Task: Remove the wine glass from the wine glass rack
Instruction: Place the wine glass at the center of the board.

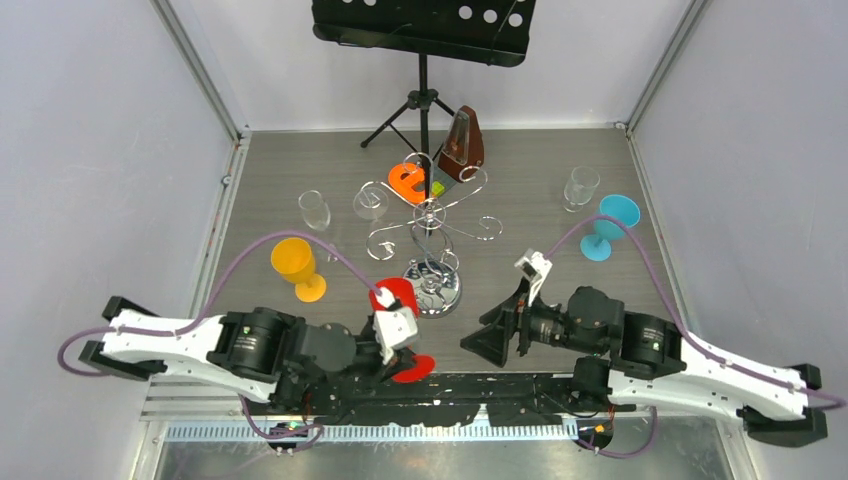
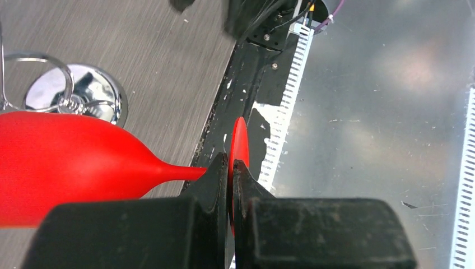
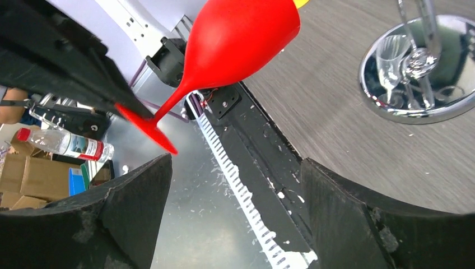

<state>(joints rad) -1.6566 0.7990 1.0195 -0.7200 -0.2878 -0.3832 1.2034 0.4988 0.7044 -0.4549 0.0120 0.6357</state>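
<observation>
The red wine glass (image 1: 393,296) was held off the wine glass rack (image 1: 432,215), low beside it on the left arm's side, over the counter (image 1: 560,290) near its front edge. Its long axis was laid nearly level, bowl toward the rack, foot toward the arm bases. The left hand (image 2: 231,168) was clamped on the foot's thin disc. The right hand (image 3: 235,196), spread wide and empty, was pointed at the glass from nearby.

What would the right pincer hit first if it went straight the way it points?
Most likely the red wine glass, held by its foot in the shut left pincer. The open right pincer faces its stem and foot, though depth is unclear.
</observation>
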